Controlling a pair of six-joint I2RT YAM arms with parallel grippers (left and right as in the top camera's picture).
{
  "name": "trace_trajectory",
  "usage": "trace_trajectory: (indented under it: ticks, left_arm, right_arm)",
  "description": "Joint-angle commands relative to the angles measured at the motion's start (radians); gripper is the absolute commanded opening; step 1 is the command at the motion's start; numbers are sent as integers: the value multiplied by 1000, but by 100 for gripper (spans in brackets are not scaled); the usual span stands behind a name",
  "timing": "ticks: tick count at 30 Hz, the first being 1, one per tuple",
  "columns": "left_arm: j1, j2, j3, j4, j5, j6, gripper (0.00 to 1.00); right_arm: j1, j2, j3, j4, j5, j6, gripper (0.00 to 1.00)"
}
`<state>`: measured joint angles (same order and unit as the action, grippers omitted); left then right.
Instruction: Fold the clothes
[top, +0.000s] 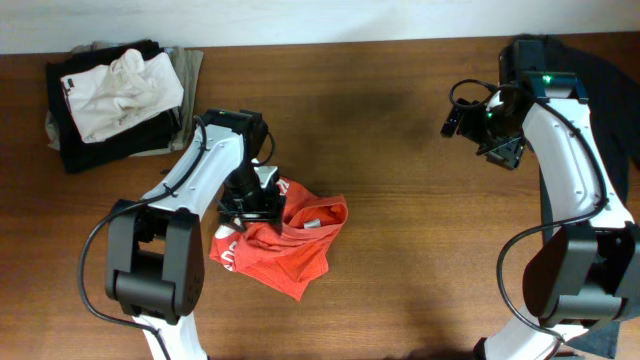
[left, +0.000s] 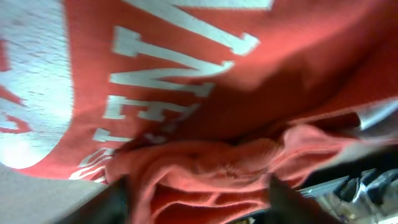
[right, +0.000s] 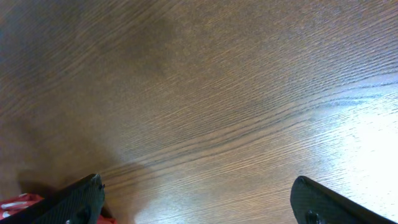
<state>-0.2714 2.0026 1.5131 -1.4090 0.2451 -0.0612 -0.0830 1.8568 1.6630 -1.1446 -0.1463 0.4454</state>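
Nearest me, at about 7 o'clock from the middle of the table (top: 400, 70), the red-orange T-shirt (top: 295, 250) lies crumpled in a loose heap, its white lettering partly showing along the left edge. The left pincer (top: 250, 205) is pressed down into the upper left of that heap. From the left wrist view, a thick bunch of the red cloth sits between the two dark fingers (left: 118, 200), with the big white letters spread just beyond it. I cannot tell whether the fingers are actually squeezing that bunch or only standing around it. Further back, at about 3 o'clock, the right pincer (top: 505, 150) hangs above bare wood, well apart from the shirt. Its fingers (right: 81, 200) are spread wide with nothing between them, and only a sliver of red shows at the lower left corner of the right wrist view. At the far side, at about 10 o'clock, sits a pile of clothes (top: 115, 95): a black piece and an olive one underneath, with a crumpled cream garment on top. Across from it, at about 2 o'clock, a dark garment (top: 605, 70) lies at the far right edge, partly beneath the right arm.
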Motion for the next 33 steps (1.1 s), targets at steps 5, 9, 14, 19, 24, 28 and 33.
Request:
trace_trajectory:
  ticks: [5, 9, 14, 19, 24, 28, 33]
  left_arm:
    - [-11, -30, -4, -79, 103, 75, 6]
    - [-75, -37, -5, -94, 132, 81, 0]
    - [-222, -46, -5, -154, 181, 73, 1]
    - [-336, -66, -5, -218, 204, 69, 1]
    - [-402, -66, -7, -280, 204, 69, 1]
    - [-447, -66, -7, -280, 204, 68, 8]
    - [-472, -66, -7, -280, 203, 51, 16]
  right_arm:
    - [-4, -3, 3, 0, 13, 0, 99]
    - [-4, -3, 3, 0, 13, 0, 99]
    - [-4, -3, 3, 0, 13, 0, 99]
    - [-4, -3, 3, 0, 13, 0, 99]
    - [-4, -3, 3, 0, 13, 0, 99]
    - [-4, -3, 3, 0, 13, 0, 99]
    - [-4, -3, 3, 0, 13, 0, 99]
